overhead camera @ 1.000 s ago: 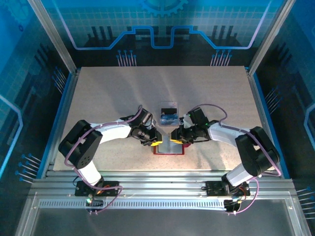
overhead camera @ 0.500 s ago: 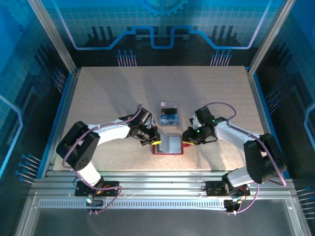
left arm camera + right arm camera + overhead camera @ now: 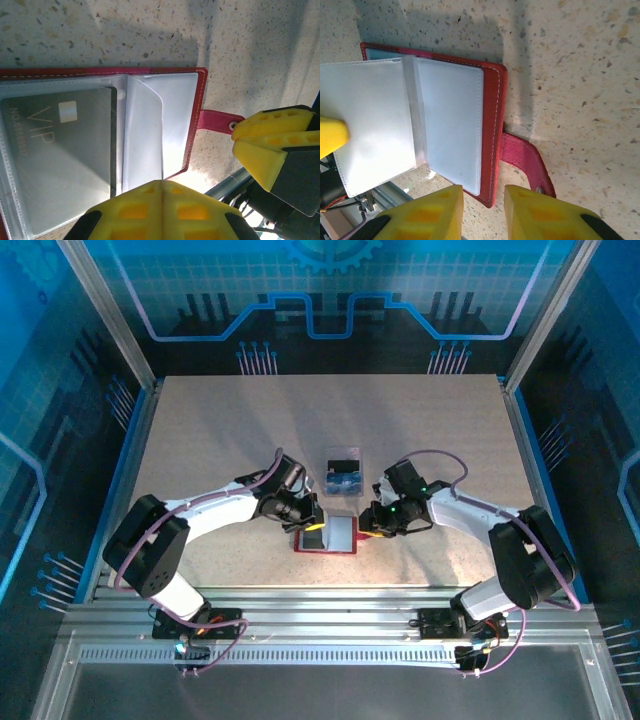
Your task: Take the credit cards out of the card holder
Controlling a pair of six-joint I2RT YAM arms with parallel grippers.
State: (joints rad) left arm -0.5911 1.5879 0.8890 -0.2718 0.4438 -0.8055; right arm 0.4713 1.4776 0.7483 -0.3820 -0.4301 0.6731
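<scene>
One speckled beige table [image 3: 200, 430], blue walls [image 3: 420, 290], left tool [image 3: 162, 192] pressed together, right tool [image 3: 483, 199] spread.

Red card holder [image 3: 493, 130], grey card [image 3: 60, 155] lettered VIP, yellow fingers [image 3: 132, 210], speckled beige table [image 3: 250, 50].

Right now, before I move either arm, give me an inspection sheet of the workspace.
Surface: speckled beige table, no spills seen.
Job's things: red card holder lies open; grey VIP card sits in a pocket; blue card lies in the clear tray.
Clutter: nothing seen.
Grippers: left gripper shut, seemingly pinching a clear pocket leaf; right gripper open at the holder's corner, beside the snap tab.
Cables: purple cables run along both arms.
Surroundings: blue panel walls, aluminium frame.
</scene>
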